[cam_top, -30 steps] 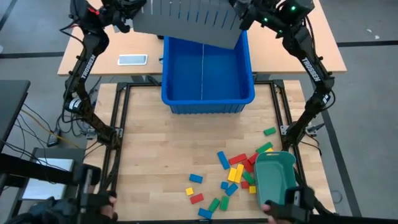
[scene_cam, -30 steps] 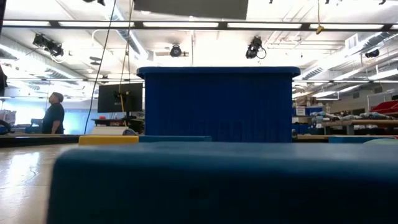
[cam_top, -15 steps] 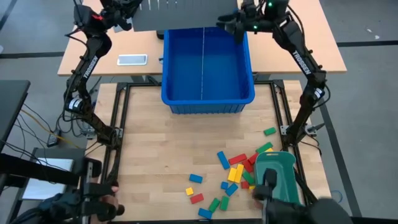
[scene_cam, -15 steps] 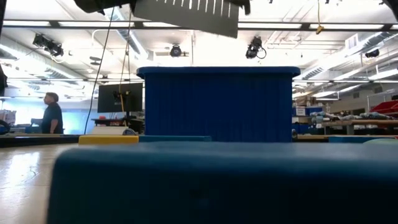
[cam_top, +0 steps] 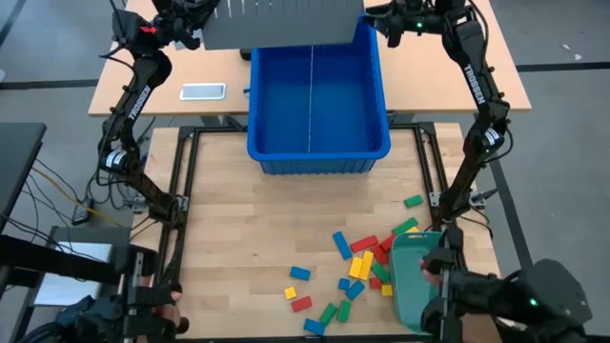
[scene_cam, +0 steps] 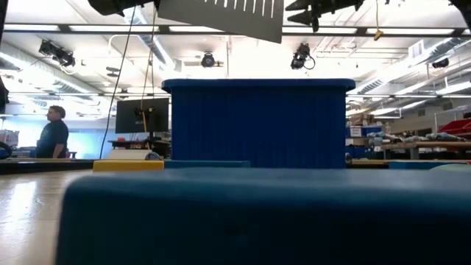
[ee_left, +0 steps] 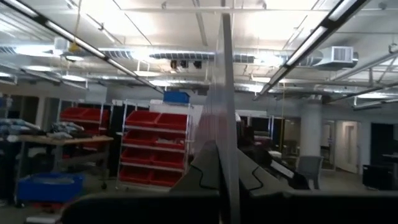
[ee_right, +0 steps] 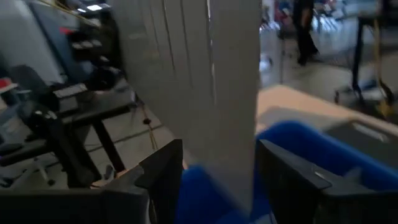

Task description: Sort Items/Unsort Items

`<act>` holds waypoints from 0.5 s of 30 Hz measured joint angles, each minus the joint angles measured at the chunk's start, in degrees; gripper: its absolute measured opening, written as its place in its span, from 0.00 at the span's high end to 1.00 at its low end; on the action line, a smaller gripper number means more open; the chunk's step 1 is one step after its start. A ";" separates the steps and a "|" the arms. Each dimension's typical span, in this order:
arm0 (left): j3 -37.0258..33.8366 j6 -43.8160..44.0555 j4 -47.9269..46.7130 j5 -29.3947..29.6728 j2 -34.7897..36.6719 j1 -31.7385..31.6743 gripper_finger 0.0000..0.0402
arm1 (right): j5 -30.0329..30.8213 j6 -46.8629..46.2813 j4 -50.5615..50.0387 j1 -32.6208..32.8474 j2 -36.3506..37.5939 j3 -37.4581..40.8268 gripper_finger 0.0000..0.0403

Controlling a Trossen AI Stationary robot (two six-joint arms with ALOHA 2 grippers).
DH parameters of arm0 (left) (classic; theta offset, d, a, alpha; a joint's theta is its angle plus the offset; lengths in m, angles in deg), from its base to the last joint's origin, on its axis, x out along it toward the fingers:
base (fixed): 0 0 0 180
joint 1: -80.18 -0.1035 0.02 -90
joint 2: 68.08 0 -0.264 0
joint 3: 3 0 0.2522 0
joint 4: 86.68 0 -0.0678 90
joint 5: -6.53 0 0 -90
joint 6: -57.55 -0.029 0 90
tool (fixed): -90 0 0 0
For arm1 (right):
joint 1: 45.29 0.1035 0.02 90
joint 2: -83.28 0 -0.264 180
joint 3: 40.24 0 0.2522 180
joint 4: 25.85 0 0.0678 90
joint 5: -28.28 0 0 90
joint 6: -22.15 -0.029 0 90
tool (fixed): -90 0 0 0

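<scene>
- Left end effector (cam_top: 212,21) clenched on the edge of the grey slotted divider sheet (cam_top: 284,21), holding it above the far rim of the blue bin (cam_top: 317,157).
- Right end effector (cam_top: 379,21) just off the sheet's other end, fingers (ee_right: 163,167) spread, gripping nothing.
- Blocks (cam_top: 359,265) lie scattered on the wooden surface (cam_top: 238,238) near the front right, beside the teal tray (cam_top: 412,272).
- A person's hand (cam_top: 434,270) is on the black hand controller.
</scene>
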 joint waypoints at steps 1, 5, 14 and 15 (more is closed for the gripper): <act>0.02 0.14 -0.16 -0.64 0.00 0.00 1.00 | -1.09 -0.42 1.30 -0.15 -0.19 -0.02 0.49; 0.02 0.35 -0.07 -1.21 -0.01 0.00 1.00 | -3.18 -1.72 3.64 -0.19 -1.95 -0.04 0.49; 0.02 0.50 -0.74 -0.83 0.00 0.38 1.00 | -7.38 -2.94 6.89 1.93 -3.16 0.00 0.58; 0.02 -0.14 -1.39 -0.92 0.00 0.56 1.00 | -7.11 -2.79 7.73 2.03 -3.18 0.00 0.62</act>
